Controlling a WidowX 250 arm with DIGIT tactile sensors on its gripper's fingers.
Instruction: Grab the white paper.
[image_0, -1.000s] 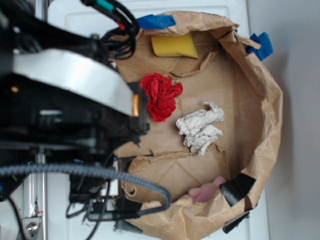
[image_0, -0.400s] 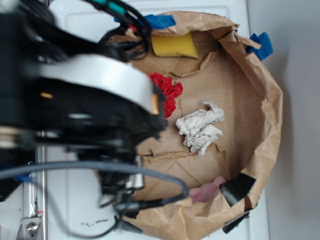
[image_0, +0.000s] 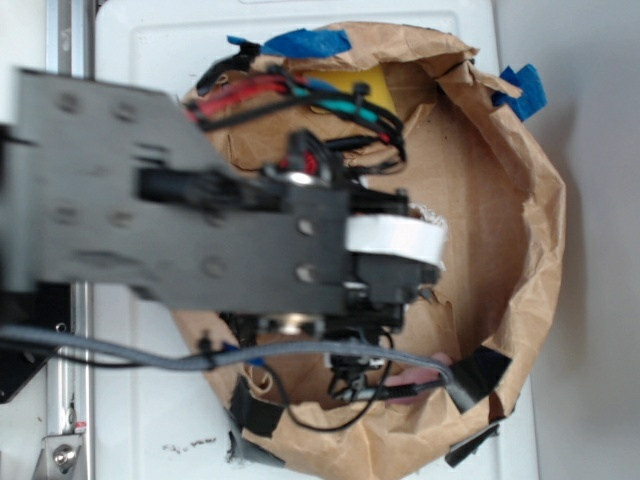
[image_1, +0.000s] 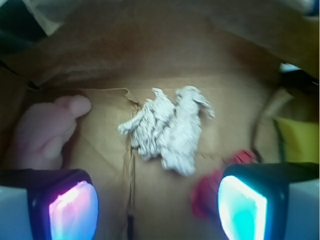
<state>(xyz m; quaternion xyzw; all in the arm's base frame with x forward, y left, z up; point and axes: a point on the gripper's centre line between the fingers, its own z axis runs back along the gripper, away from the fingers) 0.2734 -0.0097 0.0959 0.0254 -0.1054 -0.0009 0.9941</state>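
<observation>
Hovering with gripper (image_1: 157, 207) spread wide over the white paper (image_1: 167, 130), needing to be centring, dropping straight, closing across the wad, clearing red paper (image_1: 212, 192).

In the wrist view, bare cardboard lies all around the white paper (image_1: 167, 131) at frame centre. A pink object (image_1: 44, 132) sits at left, well apart. The red wad (image_1: 212, 192) crowds the lower right, near the paper, and the yellow block (image_1: 300, 140) lies at the right edge.

Lab bench — taped paper bag (image_0: 520, 200) as bin.
</observation>
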